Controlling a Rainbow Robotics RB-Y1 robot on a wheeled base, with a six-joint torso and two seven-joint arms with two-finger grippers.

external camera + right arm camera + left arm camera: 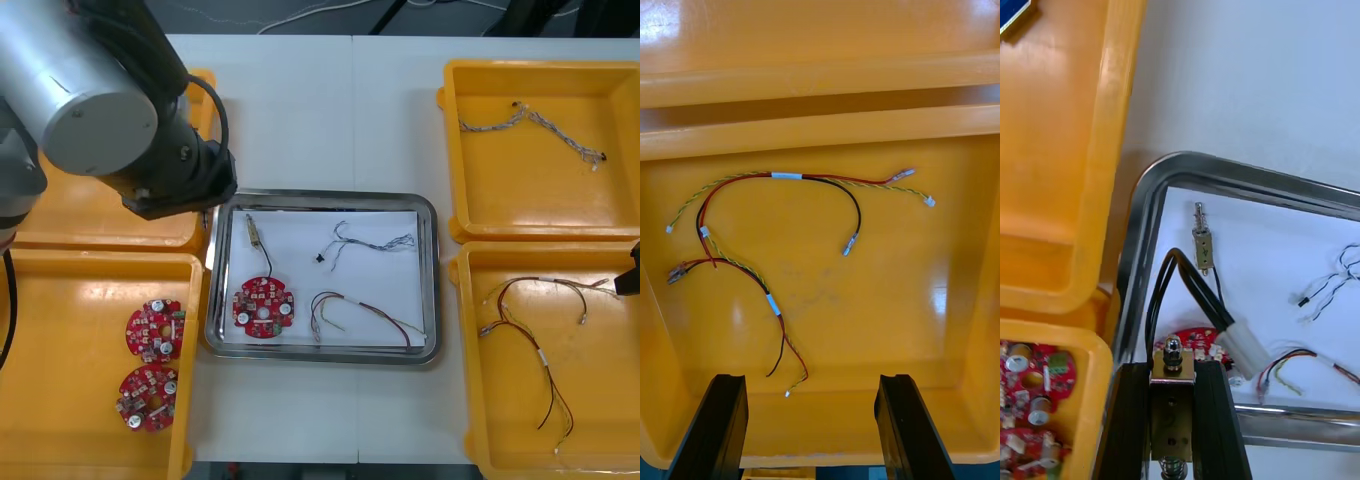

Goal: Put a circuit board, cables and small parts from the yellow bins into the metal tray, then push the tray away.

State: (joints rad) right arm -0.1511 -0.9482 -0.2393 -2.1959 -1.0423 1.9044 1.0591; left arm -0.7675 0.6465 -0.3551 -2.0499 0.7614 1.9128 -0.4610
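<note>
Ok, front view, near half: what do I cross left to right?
Near left yellow bin with two circuit boards → metal tray rim → circuit board in it → red and yellow cable → near right yellow bin with cables. Left gripper grips a small metal part at the tray's left rim; right gripper, open, over that bin.

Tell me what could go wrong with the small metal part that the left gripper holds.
1. The left gripper holds the small metal part with a black cable close to the shiny metal tray's rim; released here, it might land on the rim or on the round red circuit board.
2. Its white connector might snag the other small metal part lying in the tray.
The right gripper hangs open over a yellow bin.
</note>
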